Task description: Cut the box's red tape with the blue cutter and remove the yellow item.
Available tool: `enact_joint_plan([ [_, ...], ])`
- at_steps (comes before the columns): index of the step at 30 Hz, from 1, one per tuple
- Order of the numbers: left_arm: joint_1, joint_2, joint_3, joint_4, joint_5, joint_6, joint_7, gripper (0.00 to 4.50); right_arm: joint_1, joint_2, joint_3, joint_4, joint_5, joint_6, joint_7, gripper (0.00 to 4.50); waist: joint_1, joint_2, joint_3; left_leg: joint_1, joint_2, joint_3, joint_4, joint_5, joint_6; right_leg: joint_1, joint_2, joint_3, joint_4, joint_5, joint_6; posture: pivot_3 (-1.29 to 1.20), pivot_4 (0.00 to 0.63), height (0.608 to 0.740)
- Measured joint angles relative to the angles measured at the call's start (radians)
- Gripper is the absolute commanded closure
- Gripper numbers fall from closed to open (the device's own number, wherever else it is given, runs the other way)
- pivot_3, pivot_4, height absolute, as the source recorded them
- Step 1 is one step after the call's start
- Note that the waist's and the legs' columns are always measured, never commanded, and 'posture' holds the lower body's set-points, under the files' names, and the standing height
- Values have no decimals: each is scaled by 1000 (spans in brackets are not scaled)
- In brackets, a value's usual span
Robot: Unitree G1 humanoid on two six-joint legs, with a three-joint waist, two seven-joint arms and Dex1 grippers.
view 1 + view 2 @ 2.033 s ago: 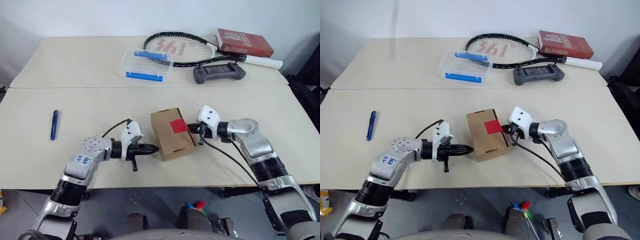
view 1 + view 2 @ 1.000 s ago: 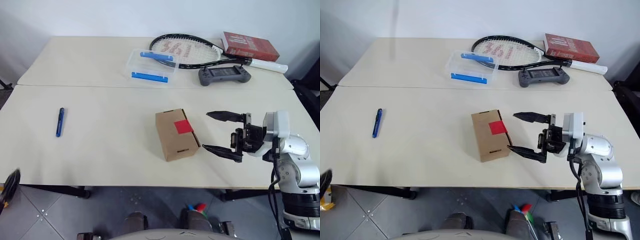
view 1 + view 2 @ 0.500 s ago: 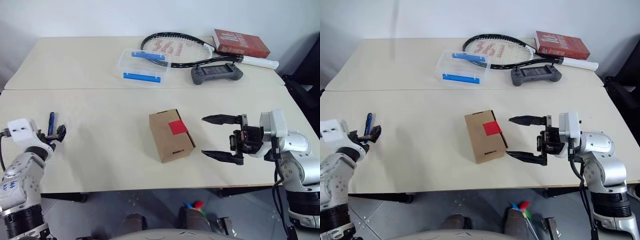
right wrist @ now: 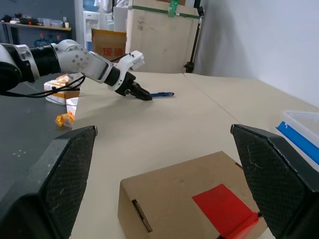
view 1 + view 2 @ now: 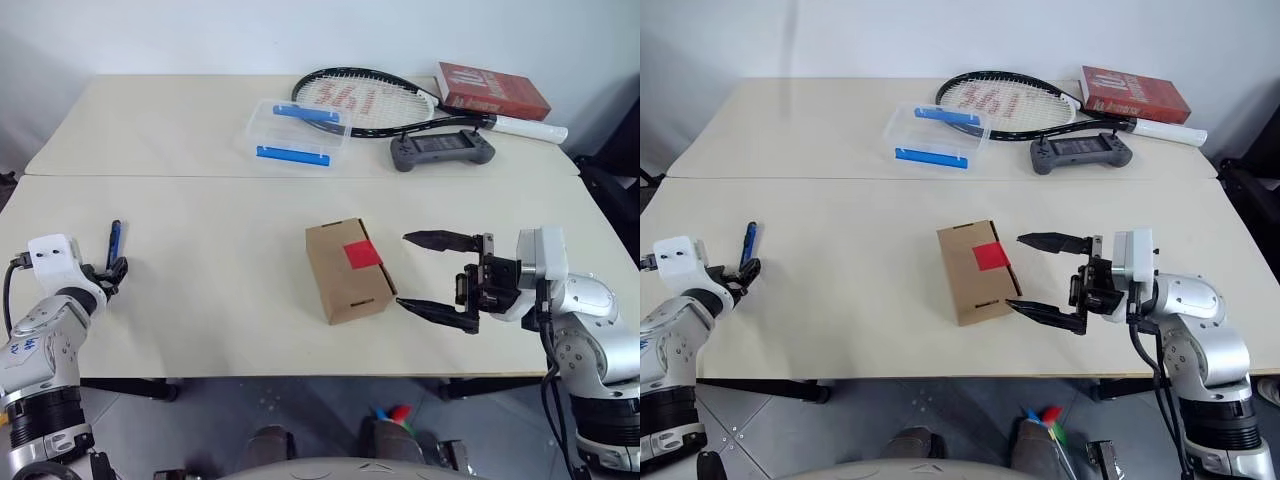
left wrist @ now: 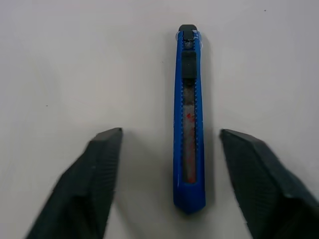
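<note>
- Left wrist view puts the blue cutter [image 6: 189, 119] flat on the table [image 5: 220, 300], lying lengthwise between the two fingers [image 6: 94, 169] of the left gripper [image 6: 172, 184]; the jaws stand apart with a gap on each side, neither pad touching it; a straddle of this kind reads as lining up for a pinch across the slim handle
- seen from the head, that gripper [image 5: 112, 268] sits at the table's 9 o'clock edge, its tips at the near end of the cutter [image 5: 114, 238]
- at the table's centre lies the box [image 5: 347, 270], shut, with the red tape [image 5: 362, 253] on its top towards 3 o'clock, the sealed flap edge turned to the right arm
- the right gripper [image 5: 437, 274] hovers just beside the box at its 3 o'clock; jaws spread wide, holding nothing, one finger towards 12 and one towards 6; probably waiting there to steady the box once cutting starts
- the yellow item cannot be seen; presumably it is inside the closed box
- at 12 to 1 o'clock, well apart from the work, rest a clear case [image 5: 297, 130], a racket [image 5: 365, 98], a controller [image 5: 441, 149] and a red book [image 5: 492, 90]; none bears on this step
- the tape looks whole, so cutting has not begun.
</note>
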Motion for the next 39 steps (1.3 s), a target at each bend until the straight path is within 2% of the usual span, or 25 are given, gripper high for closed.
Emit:
enact_joint_plan([
  [6,19,-13,7,-9,-2,4,-11,3936,5,0,0,-7,0,0,-17,0,2,4,-3,1,0,2,0,0,0,0,0,1,0,0,0,0,150,740],
  [7,20,-14,8,-11,-2,6,-12,4117,5,1,0,-7,0,0,-19,0,3,5,-3,1,0,2,0,0,0,0,0,1,0,0,0,0,150,740],
  [14,40,-15,5,-40,10,2,-29,4131,-6,5,2,-6,-2,-1,-22,0,4,6,-4,1,0,3,0,0,0,0,0,2,0,0,0,0,150,740],
  [20,96,-12,1,-43,24,-114,-102,4131,-7,6,2,-4,-2,-2,-21,0,4,6,-4,0,0,3,0,0,0,-1,0,1,-1,0,0,0,150,740],
  [23,137,30,-23,-49,37,-145,-158,4131,-6,6,2,-3,-2,-2,-20,0,3,6,-4,0,1,3,-1,0,0,-1,0,1,-1,0,0,0,150,740],
  [26,169,73,-52,-65,61,-155,-198,3583,-3,6,2,-3,-2,-1,-19,0,2,6,-4,0,1,3,-1,0,1,-1,0,1,-1,0,0,0,150,740],
  [28,182,98,-81,-85,88,-163,-218,2993,-2,6,2,-3,-2,0,-19,0,4,6,-4,0,1,3,-1,-1,1,-1,0,1,-1,0,0,0,150,740],
  [38,169,65,-88,-91,118,-200,-217,12,-3,6,9,-3,-2,2,-18,0,10,6,-4,0,1,3,-1,-1,1,-1,0,1,-1,0,0,0,150,740],
  [39,168,53,-81,-91,116,-208,-216,12,-3,6,9,-3,-2,2,-18,0,10,6,-4,0,1,3,-1,-1,1,-1,0,1,-1,0,0,0,150,740],
])
